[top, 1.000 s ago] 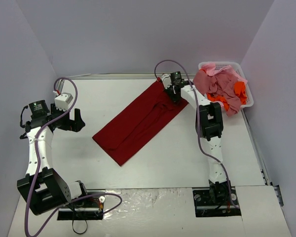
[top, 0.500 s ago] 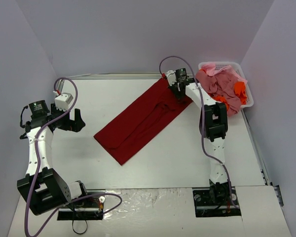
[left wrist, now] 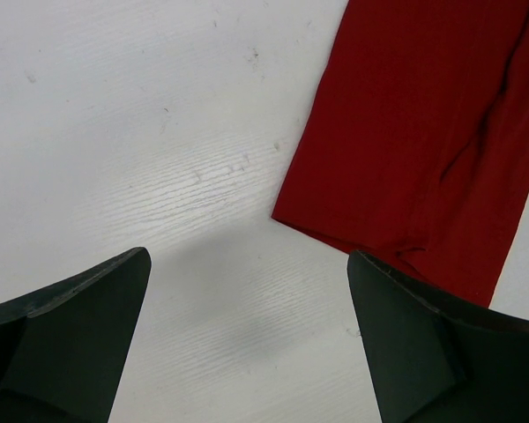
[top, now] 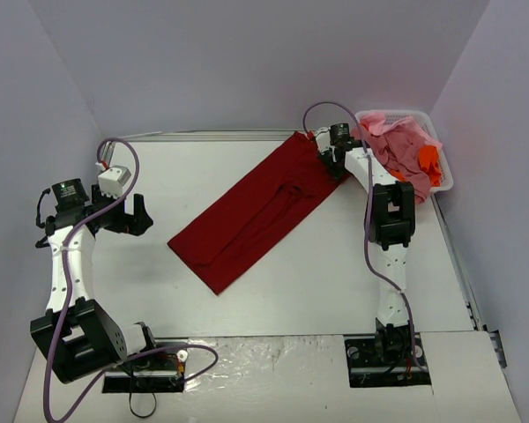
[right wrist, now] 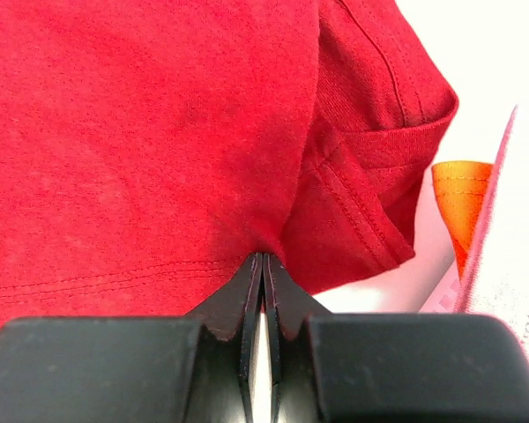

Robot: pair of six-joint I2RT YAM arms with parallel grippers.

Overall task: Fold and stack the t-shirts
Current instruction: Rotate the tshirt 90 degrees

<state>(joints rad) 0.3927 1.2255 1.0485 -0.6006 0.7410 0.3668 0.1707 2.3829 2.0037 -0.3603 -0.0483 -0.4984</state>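
Lab cell; bare walls (top: 247, 62) enclose the white table (top: 291, 291).

White plastic basket (top: 446, 172) at far right, white table (top: 309, 273), pale lilac walls (top: 247, 62)

The top view looks steeply down from above and behind the robot, taking in the whole white wood-grain table (top: 291, 300). The left wrist camera looks down from fairly near at the left end of the large dark red cloth t-shirt (left wrist: 423, 132). The right wrist camera sits almost against its far right end. All three views share that shirt.
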